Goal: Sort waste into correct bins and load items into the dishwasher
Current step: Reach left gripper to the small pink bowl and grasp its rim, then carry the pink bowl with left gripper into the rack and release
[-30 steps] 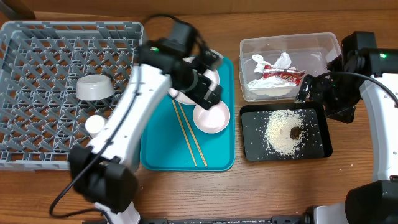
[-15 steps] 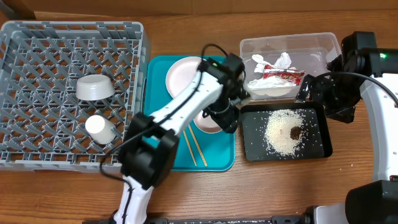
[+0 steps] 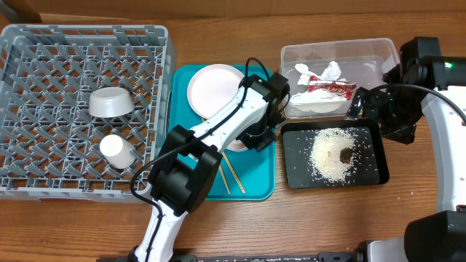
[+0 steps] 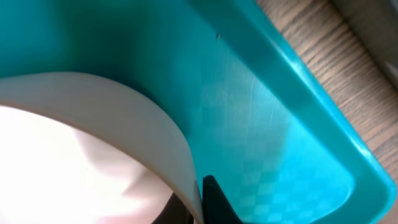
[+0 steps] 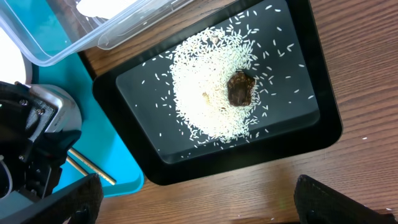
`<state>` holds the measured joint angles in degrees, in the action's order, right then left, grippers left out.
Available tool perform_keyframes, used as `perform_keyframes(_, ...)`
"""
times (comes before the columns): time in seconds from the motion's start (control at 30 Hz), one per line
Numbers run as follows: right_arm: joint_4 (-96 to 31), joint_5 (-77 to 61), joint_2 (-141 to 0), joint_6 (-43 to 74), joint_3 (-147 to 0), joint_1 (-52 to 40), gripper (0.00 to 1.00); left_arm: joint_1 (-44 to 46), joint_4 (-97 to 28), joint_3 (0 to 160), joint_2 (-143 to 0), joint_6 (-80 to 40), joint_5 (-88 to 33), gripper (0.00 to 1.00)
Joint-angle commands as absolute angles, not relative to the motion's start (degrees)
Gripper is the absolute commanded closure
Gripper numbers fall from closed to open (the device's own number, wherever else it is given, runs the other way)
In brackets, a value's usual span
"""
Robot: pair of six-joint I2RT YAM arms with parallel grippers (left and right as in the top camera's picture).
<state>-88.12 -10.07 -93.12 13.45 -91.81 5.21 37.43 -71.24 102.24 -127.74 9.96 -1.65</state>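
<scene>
Wooden tabletop (image 3: 328, 218): at 5 o'clock of large plate (image 3: 215, 87), small white dish (image 4: 68, 162), judged stiff, slick and breakable, is best pinched across its rim; left gripper (image 3: 256, 137) is shut.

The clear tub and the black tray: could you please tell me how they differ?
The clear tub is see-through with taller walls; the black tray is opaque and shallow. The clear tub holds a red-and-white wrapper and crumpled white paper; the black tray holds loose rice and a brown lump. In the overhead view the clear tub lies above the black tray. Both are rectangular with a similar footprint.
</scene>
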Motion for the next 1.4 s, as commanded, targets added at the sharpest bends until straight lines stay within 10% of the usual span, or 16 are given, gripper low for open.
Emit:
perform_keyframes(0.0, -88.16, -10.11, -91.66, 13.26, -93.38, 5.28, 0.0, 37.15, -73.17, 105.21, -128.46, 8.64, -1.96, 0.96)
perform_keyframes(0.5, -88.36, -10.09, -91.66, 13.23, -93.38, 5.28, 0.0, 24.58, -82.43, 132.49, -123.9, 8.75, -9.63, 0.96)
perform_keyframes(0.93, -88.2, -10.09, -91.66, 13.26, -93.38, 5.28, 0.0, -3.75, -78.13, 134.15, -123.44, 18.37, -50.04, 0.96)
perform_keyframes(1.37, -88.42, -10.11, -91.66, 13.28, -93.38, 5.28, 0.0, -17.74, -69.04, 133.6, -127.83, 18.06, -65.93, 0.96)
